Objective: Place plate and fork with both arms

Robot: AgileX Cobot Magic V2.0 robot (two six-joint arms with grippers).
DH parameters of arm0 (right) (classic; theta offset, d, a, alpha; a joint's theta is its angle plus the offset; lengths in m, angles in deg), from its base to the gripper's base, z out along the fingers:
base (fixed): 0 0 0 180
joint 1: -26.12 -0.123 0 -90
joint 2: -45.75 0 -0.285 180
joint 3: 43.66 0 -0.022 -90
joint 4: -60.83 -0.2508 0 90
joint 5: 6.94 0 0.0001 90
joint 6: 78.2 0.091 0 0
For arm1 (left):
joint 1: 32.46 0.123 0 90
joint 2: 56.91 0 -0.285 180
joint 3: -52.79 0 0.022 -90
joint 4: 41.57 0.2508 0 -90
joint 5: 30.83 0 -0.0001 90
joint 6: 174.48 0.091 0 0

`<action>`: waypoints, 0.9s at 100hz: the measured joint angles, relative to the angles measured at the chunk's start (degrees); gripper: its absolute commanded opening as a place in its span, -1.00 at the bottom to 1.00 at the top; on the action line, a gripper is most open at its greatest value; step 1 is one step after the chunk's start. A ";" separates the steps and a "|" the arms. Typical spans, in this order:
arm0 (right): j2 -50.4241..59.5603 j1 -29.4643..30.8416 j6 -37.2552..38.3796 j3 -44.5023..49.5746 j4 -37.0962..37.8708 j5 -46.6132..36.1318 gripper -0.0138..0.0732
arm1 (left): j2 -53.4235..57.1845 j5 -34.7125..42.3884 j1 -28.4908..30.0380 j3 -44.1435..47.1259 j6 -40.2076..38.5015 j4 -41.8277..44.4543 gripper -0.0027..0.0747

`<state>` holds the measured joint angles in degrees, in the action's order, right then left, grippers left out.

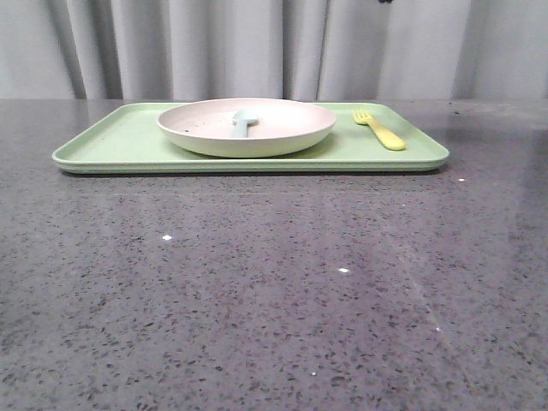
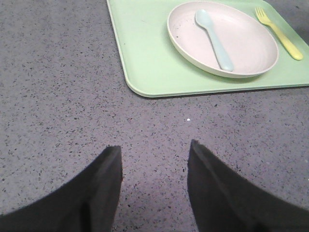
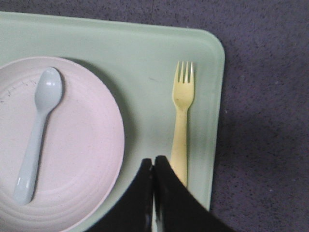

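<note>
The cream plate [image 1: 257, 128] sits on the light green tray [image 1: 128, 141] at the far side of the table, with a pale blue spoon [image 1: 244, 122] lying in it. The yellow fork [image 1: 379, 129] lies on the tray to the right of the plate. My left gripper [image 2: 154, 147] is open and empty over bare table, short of the tray's near left corner; the plate [image 2: 251, 48] and fork [image 2: 282, 36] show beyond it. My right gripper [image 3: 154, 160] is shut and empty above the tray, between the plate [image 3: 82, 145] and the fork's handle [image 3: 181, 140]. Of my arms, only the tip of the right gripper shows in the front view.
The table is dark speckled grey stone [image 1: 274, 291]. A grey curtain [image 1: 274, 43] hangs behind the tray. The tray's raised rim [image 3: 217, 96] runs close beside the fork on its outer side.
</note>
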<state>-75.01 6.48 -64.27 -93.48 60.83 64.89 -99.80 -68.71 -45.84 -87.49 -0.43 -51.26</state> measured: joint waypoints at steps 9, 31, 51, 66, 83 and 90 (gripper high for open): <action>2.74 -0.98 -0.09 0.00 1.96 0.10 -0.77 | 0.00 0.54 0.00 0.00 0.00 0.00 -0.12; 9.71 -2.56 -0.22 0.00 2.48 0.56 -0.77 | 0.00 2.55 0.00 0.00 0.00 0.00 -0.22; 15.25 -2.56 -0.22 0.00 2.67 0.77 -0.77 | 0.00 2.99 0.00 0.00 0.00 0.00 -0.37; 19.57 -2.56 -0.26 2.45 2.67 0.77 -0.77 | 0.00 3.10 0.00 0.00 0.00 0.00 -0.45; 25.86 -2.56 -0.26 11.86 3.18 0.77 -0.77 | 0.00 3.18 0.00 0.00 0.00 0.00 -0.70; 29.01 -2.56 -0.26 17.05 3.48 0.19 -0.77 | 0.00 3.18 0.00 0.00 0.00 0.00 -0.81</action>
<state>-46.01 3.93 -64.53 -76.43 64.31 65.08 -99.80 -65.54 -45.84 -87.49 -0.43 -51.26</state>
